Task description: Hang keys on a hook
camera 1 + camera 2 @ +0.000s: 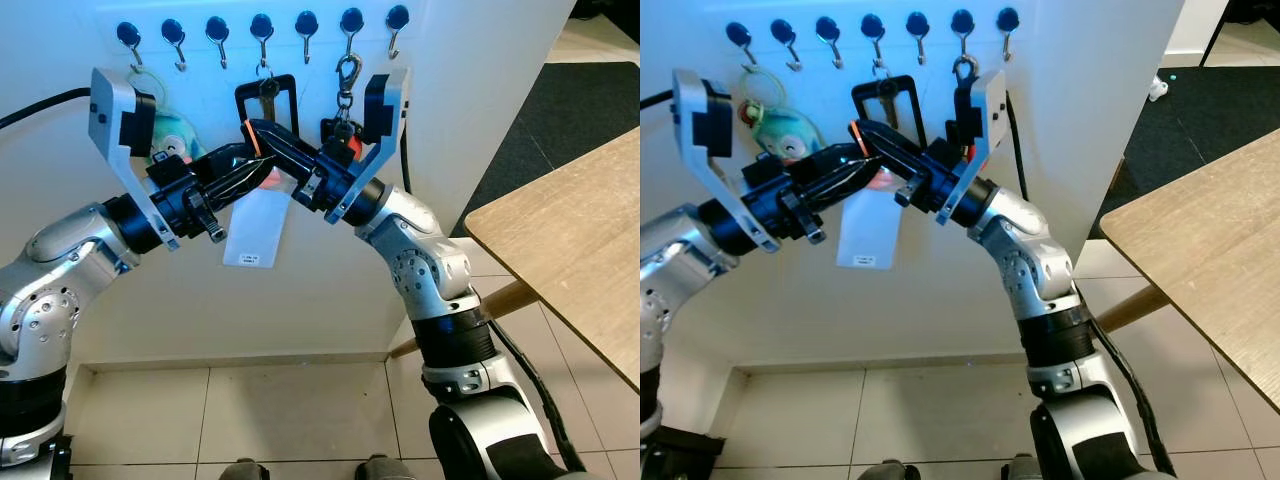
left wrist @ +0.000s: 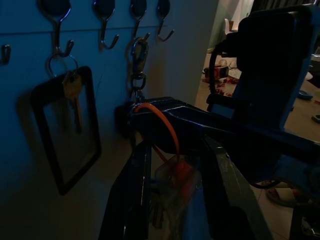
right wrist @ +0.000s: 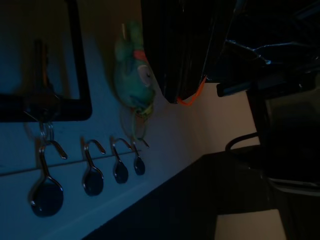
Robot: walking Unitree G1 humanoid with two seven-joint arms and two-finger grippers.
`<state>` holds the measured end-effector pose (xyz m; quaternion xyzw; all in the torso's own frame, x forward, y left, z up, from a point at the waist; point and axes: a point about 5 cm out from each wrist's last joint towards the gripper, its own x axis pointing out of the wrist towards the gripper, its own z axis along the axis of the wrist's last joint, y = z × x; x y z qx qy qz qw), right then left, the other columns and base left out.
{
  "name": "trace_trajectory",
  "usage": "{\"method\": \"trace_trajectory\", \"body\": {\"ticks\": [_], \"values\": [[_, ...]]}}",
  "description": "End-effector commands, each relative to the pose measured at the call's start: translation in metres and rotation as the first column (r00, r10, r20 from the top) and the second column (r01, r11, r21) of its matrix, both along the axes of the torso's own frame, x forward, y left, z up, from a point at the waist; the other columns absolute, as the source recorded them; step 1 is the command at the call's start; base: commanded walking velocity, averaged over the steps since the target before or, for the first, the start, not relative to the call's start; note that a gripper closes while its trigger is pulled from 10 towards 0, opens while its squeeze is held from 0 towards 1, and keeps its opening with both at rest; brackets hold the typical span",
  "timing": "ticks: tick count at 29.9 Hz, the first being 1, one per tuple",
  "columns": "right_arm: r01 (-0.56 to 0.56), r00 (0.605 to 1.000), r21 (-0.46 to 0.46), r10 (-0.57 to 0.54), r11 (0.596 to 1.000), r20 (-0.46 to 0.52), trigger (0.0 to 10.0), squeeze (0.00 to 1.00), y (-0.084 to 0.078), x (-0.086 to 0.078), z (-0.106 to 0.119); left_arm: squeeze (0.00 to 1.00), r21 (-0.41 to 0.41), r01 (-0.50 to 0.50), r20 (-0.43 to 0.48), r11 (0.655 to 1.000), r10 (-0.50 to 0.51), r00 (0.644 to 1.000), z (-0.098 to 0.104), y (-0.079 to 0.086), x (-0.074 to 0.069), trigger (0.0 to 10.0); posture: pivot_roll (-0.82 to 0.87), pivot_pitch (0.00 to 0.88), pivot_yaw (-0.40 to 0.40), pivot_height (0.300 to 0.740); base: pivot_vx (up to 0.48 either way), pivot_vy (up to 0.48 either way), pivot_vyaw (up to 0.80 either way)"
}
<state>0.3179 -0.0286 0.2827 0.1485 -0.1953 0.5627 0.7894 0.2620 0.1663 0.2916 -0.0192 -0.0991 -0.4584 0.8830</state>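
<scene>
A row of several black-capped metal hooks (image 1: 262, 30) runs along the white wall. Just below it my two grippers meet. My left gripper (image 1: 262, 178) is open around the keys (image 2: 172, 177), a small bunch with an orange tag and a thin orange loop (image 2: 162, 120). My right gripper (image 1: 252, 133) comes in from the right, fingers closed at the loop's top, beside the hook that carries a black frame holder (image 1: 268, 95). A white card (image 1: 255, 230) dangles below both grippers.
A green plush toy (image 1: 175, 135) hangs from the leftmost hook and a carabiner (image 1: 347, 72) with a dark fob from the sixth. The other hooks are bare. A wooden table (image 1: 570, 240) juts in on the right; a black cable (image 1: 40, 105) crosses the wall on the left.
</scene>
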Motion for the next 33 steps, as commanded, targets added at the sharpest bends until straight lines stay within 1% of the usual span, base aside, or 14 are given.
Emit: {"method": "trace_trajectory", "body": {"ticks": [1,2,5,6,7,15,22,24,25,26,28,30,31,33], "values": [[-0.069,0.997,0.009,0.069,0.998,0.035,10.0,0.00,0.002,-0.008,0.007,0.00,0.044,-0.110,0.014,0.993,0.109,0.994,0.002,0.019,0.003,1.5,-0.03,0.115,0.061,0.740,0.000,0.000,0.00],[-0.079,0.996,0.013,0.079,0.997,0.040,10.0,0.00,0.001,-0.010,0.007,0.00,0.043,-0.112,0.016,0.993,0.112,0.994,0.002,0.020,0.003,2.2,-0.03,0.116,0.060,0.740,0.000,0.000,0.00],[-0.103,0.994,0.031,0.101,0.994,0.049,10.0,0.00,0.000,-0.012,0.009,0.00,0.039,-0.115,0.020,0.993,0.114,0.993,0.003,0.021,0.003,2.4,-0.03,0.116,0.060,0.740,0.000,0.000,0.00],[-0.109,0.993,0.042,0.107,0.993,0.051,10.0,0.93,-0.001,-0.013,0.010,0.00,0.037,-0.114,0.021,0.993,0.113,0.993,0.003,0.021,0.003,2.5,-0.03,0.117,0.058,0.740,0.000,0.000,0.00],[-0.118,0.992,0.048,0.115,0.992,0.054,10.0,1.00,-0.002,-0.014,0.010,0.00,0.033,-0.111,0.022,0.993,0.110,0.994,0.003,0.020,0.002,2.7,-0.03,0.117,0.058,0.740,0.000,0.000,0.00],[-0.134,0.990,0.068,0.131,0.989,0.048,10.0,1.00,-0.007,-0.015,0.013,0.00,0.025,-0.103,0.025,0.994,0.102,0.994,0.004,0.020,0.002,2.7,-0.03,0.118,0.058,0.740,0.000,0.000,0.00],[-0.131,0.991,0.101,0.130,0.986,0.018,10.0,1.00,-0.021,-0.012,0.010,0.00,0.017,-0.112,0.031,0.994,0.111,0.993,0.002,0.027,0.003,2.9,-0.03,0.118,0.058,0.740,0.000,0.000,0.00],[-0.134,0.991,0.104,0.133,0.986,0.017,10.0,1.00,-0.023,-0.012,0.010,0.00,0.015,-0.112,0.030,0.994,0.111,0.993,0.002,0.028,0.003,2.9,-0.03,0.118,0.058,0.740,0.000,0.000,0.00],[-0.148,0.989,0.107,0.147,0.983,0.010,10.0,0.67,-0.028,-0.013,0.008,0.00,0.009,-0.114,0.030,0.993,0.114,0.993,0.000,0.031,0.003,3.1,-0.03,0.120,0.060,0.740,0.000,0.000,0.00],[-0.148,0.989,0.107,0.147,0.983,0.010,10.0,0.67,-0.028,-0.013,0.008,0.00,0.009,-0.114,0.030,0.993,0.114,0.993,0.000,0.031,0.003,3.1,-0.03,0.120,0.060,0.740,0.000,0.000,0.00],[-0.165,0.986,0.081,0.164,0.983,0.012,10.0,0.33,-0.032,-0.015,0.005,0.00,0.008,-0.111,0.034,0.994,0.111,0.993,0.000,0.034,0.003,3.3,-0.03,0.120,0.060,0.740,0.000,0.000,0.00],[-0.167,0.986,0.071,0.167,0.983,0.013,10.0,0.33,-0.033,-0.015,0.004,0.00,0.009,-0.109,0.036,0.994,0.108,0.993,0.000,0.035,0.002,3.3,-0.03,0.120,0.060,0.740,0.000,0.000,0.00],[-0.178,0.984,0.032,0.178,0.984,0.019,10.0,0.00,-0.035,-0.018,0.001,0.00,0.035,-0.086,0.049,0.996,0.084,0.995,-0.002,0.036,-0.001,5.1,-0.04,0.118,0.063,0.740,0.000,0.000,0.00],[-0.183,0.983,0.014,0.182,0.983,0.022,10.0,0.00,-0.036,-0.019,0.000,0.00,0.044,-0.078,0.053,0.996,0.076,0.996,-0.002,0.037,-0.002,5.1,-0.04,0.118,0.063,0.740,0.000,0.000,0.00]]}}
